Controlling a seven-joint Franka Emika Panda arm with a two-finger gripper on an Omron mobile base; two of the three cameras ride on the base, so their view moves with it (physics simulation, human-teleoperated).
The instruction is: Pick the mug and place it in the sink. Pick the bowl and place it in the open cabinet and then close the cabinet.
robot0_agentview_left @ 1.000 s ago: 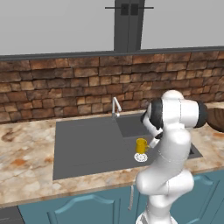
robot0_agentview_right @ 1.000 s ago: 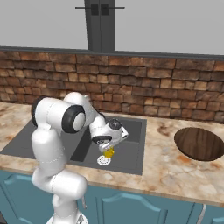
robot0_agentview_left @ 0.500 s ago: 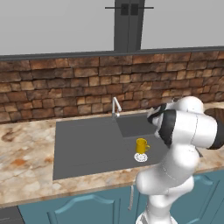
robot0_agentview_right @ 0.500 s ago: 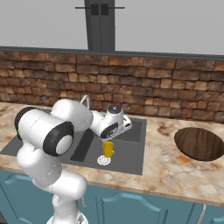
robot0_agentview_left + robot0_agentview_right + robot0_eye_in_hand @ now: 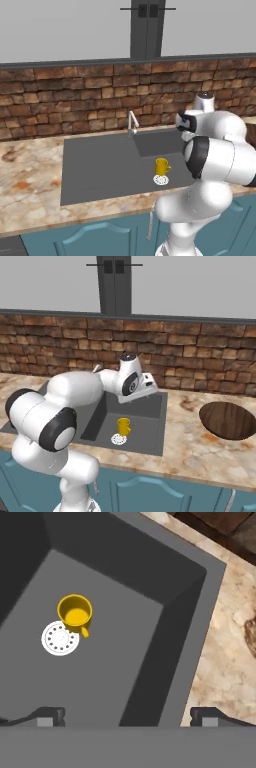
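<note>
**Yellow mug set in the sink; bowl step judged next**

Yellow against dark grey, the mug [image 5: 161,165] is seen upright on the floor of the sink [image 5: 95,170], just beside the round drain [image 5: 160,179] and near the basin's middle, with the faucet [image 5: 132,121] at the back rim. In the hand view the mug [image 5: 75,613] is seen from above, handle toward the lower right, and nothing is touching it. The gripper [image 5: 127,714] is held above the sink's right wall, its tips spread wide and nothing between them; in the right base view the gripper [image 5: 148,383] is raised over the basin, clear of the mug [image 5: 123,426].

The first step is judged complete. Farther right, the bowl [image 5: 228,420] rests on the counter [image 5: 190,443], well apart from the sink's right rim. The step now in hand is taken to be the move to the bowl. A swing to the right is called for, then a descent over the rim with the jaws kept apart; the wide, shallow shape suggests an edge grasp. The cabinet cannot be made out, so base travel may be needed afterwards.
</note>
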